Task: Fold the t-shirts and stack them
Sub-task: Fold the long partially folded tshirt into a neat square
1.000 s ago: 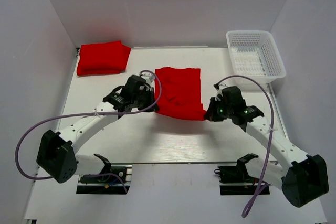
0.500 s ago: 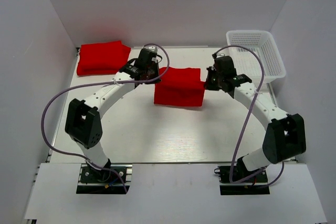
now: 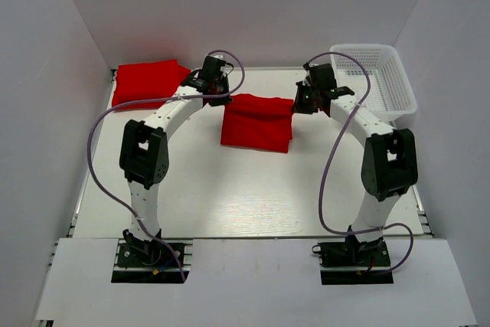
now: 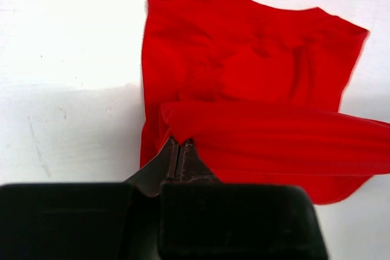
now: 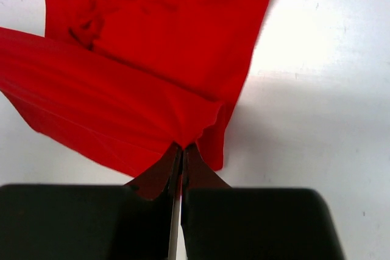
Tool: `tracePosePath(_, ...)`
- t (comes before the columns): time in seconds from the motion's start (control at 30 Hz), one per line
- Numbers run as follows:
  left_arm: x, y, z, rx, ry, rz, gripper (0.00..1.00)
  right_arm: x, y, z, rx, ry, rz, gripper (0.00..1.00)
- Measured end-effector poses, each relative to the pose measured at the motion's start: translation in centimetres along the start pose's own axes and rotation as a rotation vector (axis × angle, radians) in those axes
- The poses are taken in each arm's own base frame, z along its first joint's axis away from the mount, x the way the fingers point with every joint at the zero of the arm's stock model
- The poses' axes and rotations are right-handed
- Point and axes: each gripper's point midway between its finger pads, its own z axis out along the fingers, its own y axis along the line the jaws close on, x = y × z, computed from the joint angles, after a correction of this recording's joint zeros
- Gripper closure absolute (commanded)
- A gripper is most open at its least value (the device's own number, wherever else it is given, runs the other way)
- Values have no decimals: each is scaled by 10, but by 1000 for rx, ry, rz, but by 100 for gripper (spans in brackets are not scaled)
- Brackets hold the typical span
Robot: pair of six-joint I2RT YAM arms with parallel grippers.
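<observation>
A red t-shirt (image 3: pixel 256 122) lies folded over in the middle of the table. My left gripper (image 3: pixel 223 98) is shut on its far left corner; in the left wrist view (image 4: pixel 180 143) the pinched edge stretches rightward above the lower layer of the t-shirt (image 4: pixel 244 59). My right gripper (image 3: pixel 297 105) is shut on its far right corner; the right wrist view (image 5: pixel 181 145) shows the cloth (image 5: pixel 152 53) gathered at the fingertips. A second red t-shirt (image 3: pixel 147 83) lies folded at the far left corner.
A white mesh basket (image 3: pixel 379 82) stands at the far right corner, close behind the right arm. The table's far edge meets the back wall just beyond both grippers.
Both grippers have carried the shirt's near edge away from me to its far edge, folding it in half. Both arms now stretch out far.
</observation>
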Motion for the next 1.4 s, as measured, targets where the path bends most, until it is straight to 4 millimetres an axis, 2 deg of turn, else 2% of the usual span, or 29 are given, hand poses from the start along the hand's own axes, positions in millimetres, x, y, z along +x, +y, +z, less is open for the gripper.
tracePosePath(0.17,-1,10,33,7,18,-10,100,-14,-4,25,-23,12,16,100)
tracePosePath(0.23,-1,12,42,22,23,-7,86,-18,-8,38,-21,24,26,97)
tracePosePath(0.27,-5,11,48,40,19,-4,85,-22,-11,44,-20,24,31,95)
tracePosePath(0.3,-8,10,55,54,15,-2,76,-24,-14,51,-16,25,37,87)
tracePosePath(0.33,-13,8,62,76,6,4,43,-26,-18,57,-12,26,42,53)
tracePosePath(0.37,-18,6,69,95,-3,15,1,-28,-21,62,-9,27,55,16)
tracePosePath(0.4,-23,5,75,105,-11,15,0,-32,-26,68,-4,27,58,10)
tracePosePath(0.53,-53,7,93,135,-66,17,0,-71,-33,87,-26,-41,52,10)
tracePosePath(0.63,-70,12,88,146,-101,23,0,-91,-30,80,-51,-85,29,10)
tracePosePath(0.7,-72,17,79,148,-110,36,0,-99,-24,69,-70,-113,11,10)
tracePosePath(0.73,-69,21,74,146,-107,40,0,-98,-21,61,-81,-128,-3,10)
tracePosePath(0.87,-53,30,54,148,-83,81,0,-65,-14,26,-107,-95,-27,10)
tracePosePath(0.97,-43,25,50,174,-63,135,0,-47,-12,15,-117,-76,-46,10)
tracePosePath(1.2,-30,15,57,204,-41,220,0,-21,-19,24,-108,-13,-46,10)
tracePosePath(1.4,-7,15,88,238,5,228,2,-11,-1,30,-237,26,-71,10)
